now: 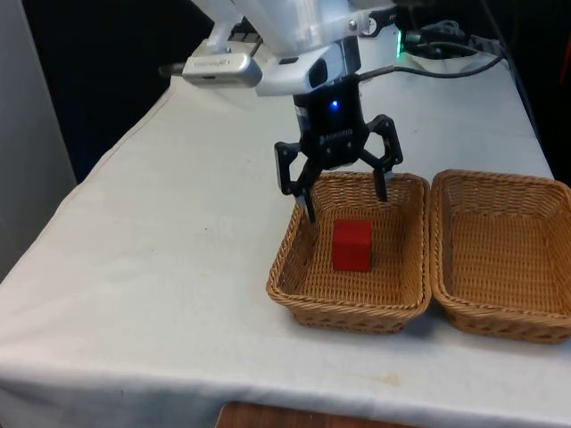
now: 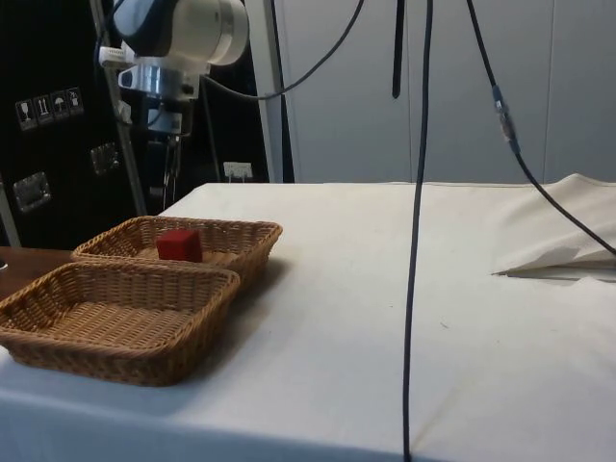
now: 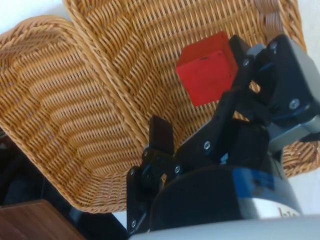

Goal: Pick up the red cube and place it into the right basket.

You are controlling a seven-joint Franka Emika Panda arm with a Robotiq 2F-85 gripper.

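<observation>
Red cube (image 1: 352, 245) upright in basket (image 1: 294, 267)

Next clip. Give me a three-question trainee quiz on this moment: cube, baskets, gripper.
1. True or false: the red cube lies in the basket on the front view's left.
2. What is in the basket on the front view's right? A) a cube B) nothing C) a cloth
3. Fill in: the gripper hangs ____ the cube, fingers spread, not holding it.

Key: 1 true; 2 B; 3 above.
</observation>
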